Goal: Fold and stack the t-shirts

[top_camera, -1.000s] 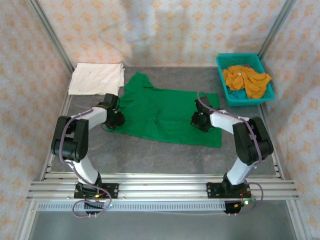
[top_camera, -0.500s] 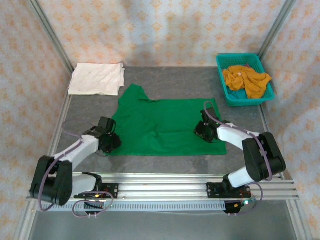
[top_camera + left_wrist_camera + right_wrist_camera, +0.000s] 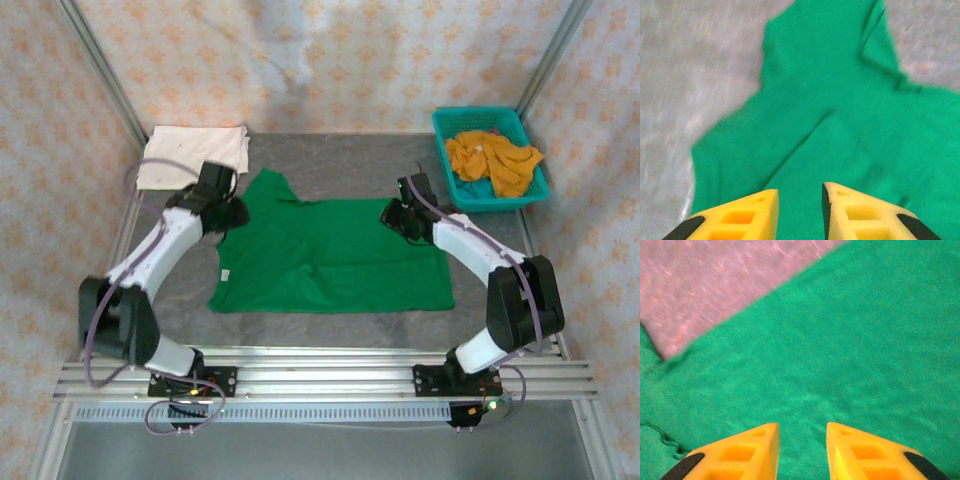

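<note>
A bright green t-shirt [image 3: 330, 262] lies spread flat in the middle of the grey table [image 3: 330, 160], with a sleeve pointing to the far left. My left gripper [image 3: 228, 212] hovers over its far left shoulder, with its jaws a little apart and empty. Seen from the left wrist, the yellow fingers [image 3: 756, 207] frame green cloth [image 3: 840, 100] with a crease in it. My right gripper [image 3: 393, 216] hangs over the far right corner, also open and empty. In the right wrist view the shirt [image 3: 850, 340] lies below the gripper [image 3: 802, 427], with the shirt's edge just ahead.
A folded cream-white t-shirt [image 3: 195, 155] lies at the far left corner, close behind the left gripper. A teal basket [image 3: 470, 113] at the far right holds mustard-orange t-shirts [image 3: 492, 160]. Metal rails [image 3: 320, 375] run along the near edge.
Both grippers have left the shirt and risen almost straight up. The green shirt now lies flatter and nearer to the rails.
</note>
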Robot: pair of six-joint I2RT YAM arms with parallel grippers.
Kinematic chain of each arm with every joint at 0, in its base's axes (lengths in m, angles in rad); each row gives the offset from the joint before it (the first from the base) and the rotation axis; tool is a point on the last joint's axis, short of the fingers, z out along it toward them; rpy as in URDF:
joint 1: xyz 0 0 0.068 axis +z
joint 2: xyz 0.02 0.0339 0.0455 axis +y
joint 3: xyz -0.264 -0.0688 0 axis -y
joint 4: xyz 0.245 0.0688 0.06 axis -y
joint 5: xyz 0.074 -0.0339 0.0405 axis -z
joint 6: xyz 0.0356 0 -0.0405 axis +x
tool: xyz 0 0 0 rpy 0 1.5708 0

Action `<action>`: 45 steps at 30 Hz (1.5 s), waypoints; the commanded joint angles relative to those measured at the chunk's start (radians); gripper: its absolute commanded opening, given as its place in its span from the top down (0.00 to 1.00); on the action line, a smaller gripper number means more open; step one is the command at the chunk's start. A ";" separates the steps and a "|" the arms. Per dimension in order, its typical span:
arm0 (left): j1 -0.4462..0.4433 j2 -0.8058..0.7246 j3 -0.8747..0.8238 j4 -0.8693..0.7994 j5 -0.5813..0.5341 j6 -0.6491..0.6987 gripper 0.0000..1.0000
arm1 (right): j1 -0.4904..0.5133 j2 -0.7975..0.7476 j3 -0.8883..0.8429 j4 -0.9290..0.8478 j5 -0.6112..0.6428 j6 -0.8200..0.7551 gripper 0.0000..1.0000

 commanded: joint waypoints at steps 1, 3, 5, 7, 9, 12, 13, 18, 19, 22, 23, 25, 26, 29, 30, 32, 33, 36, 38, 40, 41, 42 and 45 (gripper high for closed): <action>-0.008 0.194 0.262 -0.088 -0.061 0.149 0.68 | 0.000 0.048 0.081 -0.008 0.015 -0.045 0.69; -0.007 0.337 0.445 -0.143 -0.095 0.173 0.67 | -0.001 0.052 0.100 0.008 0.007 -0.050 0.69; -0.008 0.515 0.656 -0.218 -0.105 0.203 0.65 | -0.001 0.045 0.095 0.026 0.002 -0.051 0.68; -0.008 0.670 0.865 -0.301 -0.115 0.224 0.63 | 0.000 0.038 0.082 0.033 0.000 -0.054 0.68; -0.006 0.834 1.075 -0.392 -0.129 0.233 0.63 | -0.001 0.029 0.069 0.023 0.002 -0.058 0.68; -0.007 0.996 1.289 -0.445 -0.122 0.239 0.52 | -0.001 0.000 0.042 -0.001 0.001 -0.070 0.68; -0.007 1.025 1.320 -0.447 -0.118 0.235 0.49 | -0.002 -0.015 0.027 -0.005 0.006 -0.070 0.68; -0.008 1.044 1.238 -0.329 -0.141 0.226 0.38 | -0.002 -0.090 -0.047 0.003 0.017 -0.061 0.66; -0.006 1.056 1.247 -0.328 -0.146 0.226 0.38 | -0.002 -0.102 -0.059 0.005 0.019 -0.060 0.65; -0.007 1.085 1.266 -0.326 -0.159 0.227 0.38 | -0.003 -0.126 -0.083 0.007 0.025 -0.063 0.65; -0.008 1.092 1.272 -0.322 -0.165 0.228 0.38 | -0.003 -0.129 -0.087 0.005 0.027 -0.064 0.65; -0.007 1.103 1.275 -0.300 -0.169 0.235 0.38 | -0.003 -0.134 -0.091 0.001 0.026 -0.068 0.65; -0.007 1.111 1.275 -0.284 -0.170 0.235 0.38 | -0.003 -0.134 -0.092 0.000 0.024 -0.070 0.65; -0.003 1.146 1.309 -0.272 -0.160 0.233 0.37 | -0.002 -0.135 -0.090 -0.001 0.014 -0.074 0.65; -0.002 1.158 1.321 -0.274 -0.159 0.231 0.34 | -0.002 -0.137 -0.090 -0.001 0.012 -0.074 0.65; 0.005 1.181 1.344 -0.268 -0.137 0.223 0.33 | -0.002 -0.144 -0.090 -0.002 0.009 -0.077 0.65; 0.008 1.187 1.348 -0.257 -0.120 0.222 0.33 | -0.003 -0.147 -0.090 -0.004 0.009 -0.079 0.65; 0.008 1.205 1.346 -0.215 -0.065 0.211 0.36 | -0.002 -0.158 -0.096 -0.004 0.016 -0.084 0.65; 0.009 1.221 1.350 -0.197 -0.038 0.194 0.40 | -0.003 -0.160 -0.095 -0.010 0.019 -0.088 0.65; 0.009 1.231 1.353 -0.187 -0.034 0.185 0.46 | -0.003 -0.162 -0.096 -0.008 0.015 -0.087 0.65; 0.012 1.237 1.365 -0.194 -0.028 0.182 0.50 | -0.002 -0.162 -0.096 -0.006 0.014 -0.088 0.65; 0.014 1.237 1.367 -0.192 -0.026 0.181 0.55 | -0.002 -0.161 -0.096 -0.007 0.012 -0.086 0.65; 0.017 1.225 1.368 -0.193 -0.025 0.179 0.71 | -0.002 -0.153 -0.097 -0.007 0.025 -0.088 0.63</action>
